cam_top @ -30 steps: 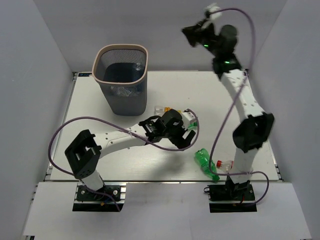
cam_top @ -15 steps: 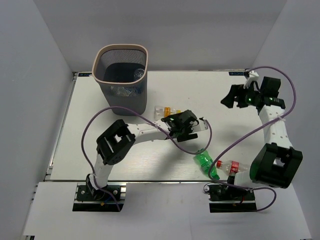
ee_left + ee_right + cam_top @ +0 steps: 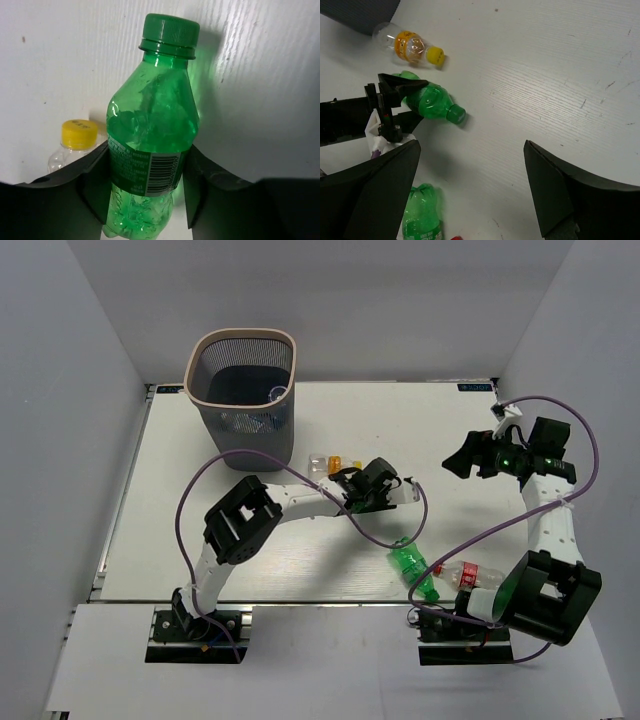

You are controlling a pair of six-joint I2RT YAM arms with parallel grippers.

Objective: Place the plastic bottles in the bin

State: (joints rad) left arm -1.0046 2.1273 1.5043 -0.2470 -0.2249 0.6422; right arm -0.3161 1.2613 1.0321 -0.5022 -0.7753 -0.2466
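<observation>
Green bottle (image 3: 150, 135) lies sideways near upright bin (image 3: 250, 440).

Bright, even, diffuse light all round, no harsh glare on the white table (image 3: 400, 420). Left wrist view: the green bottle (image 3: 152, 135) is crisp, with little highlights on its shoulder and a green-tinted shadow on the table just right of its cap. The left fingers (image 3: 75, 180) flanking it are dark and mushy. Right wrist view: there's a soft shadow just below-right of the same bottle (image 3: 431, 104), and the right fingers (image 3: 370, 195) are blurred.

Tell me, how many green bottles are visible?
2. The left gripper holds one green bottle; the second green bottle lies near the right arm's base. The bin may hide more.
</observation>
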